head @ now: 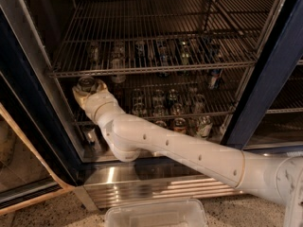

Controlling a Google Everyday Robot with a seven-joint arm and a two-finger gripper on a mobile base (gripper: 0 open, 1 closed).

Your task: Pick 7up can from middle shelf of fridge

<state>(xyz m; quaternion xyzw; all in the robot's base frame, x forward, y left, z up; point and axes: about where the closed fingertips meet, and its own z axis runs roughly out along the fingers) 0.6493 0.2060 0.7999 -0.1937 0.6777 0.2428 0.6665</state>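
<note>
The fridge point(265, 93) stands open, with a dark blue frame and wire racks. My white arm reaches in from the lower right, under the upper rack. My gripper point(88, 88) is at the far left, just above the middle shelf point(208, 113). A can with a shiny silver round top point(86, 82), which looks like the 7up can, sits right at the gripper's tip. Its body is hidden by the wrist, so its colour does not show.
Several cans and bottles stand on the middle shelf and on the fridge floor, including a can point(89, 134) low at the left. A ribbed steel kick plate point(156, 186) runs below. A clear plastic bin point(156, 214) sits on the floor in front.
</note>
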